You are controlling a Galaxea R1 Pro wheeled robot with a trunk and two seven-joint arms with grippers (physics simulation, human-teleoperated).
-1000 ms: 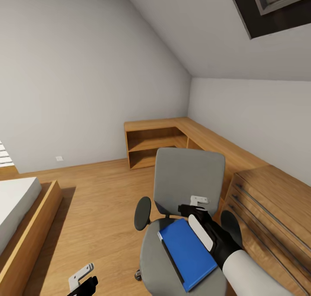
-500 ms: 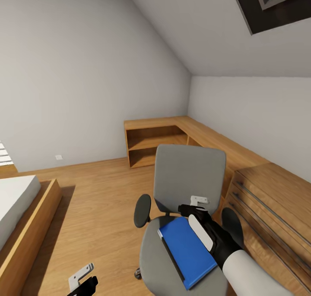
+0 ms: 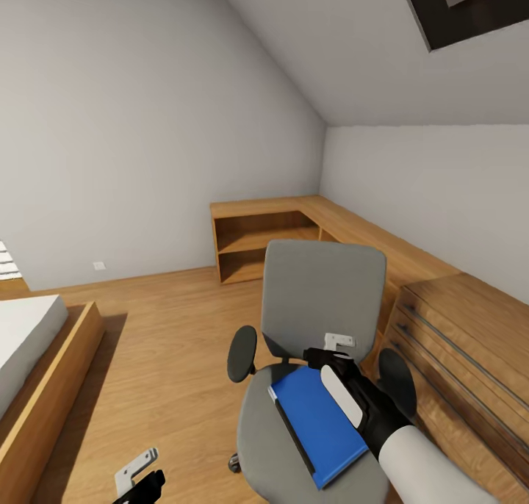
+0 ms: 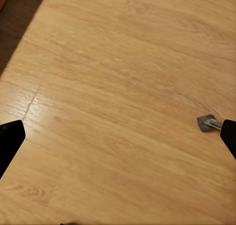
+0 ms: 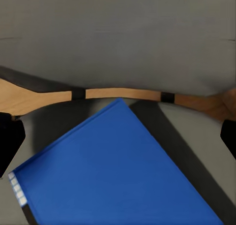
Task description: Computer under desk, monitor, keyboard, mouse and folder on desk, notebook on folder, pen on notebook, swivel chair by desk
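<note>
1 folder (image 3: 319,422) on 1 swivel chair (image 3: 323,298) | both grippers' fingers spread

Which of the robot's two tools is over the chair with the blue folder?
The right tool. It hangs over the blue folder on the swivel chair seat, while the left tool sits low over bare wood floor.
</note>
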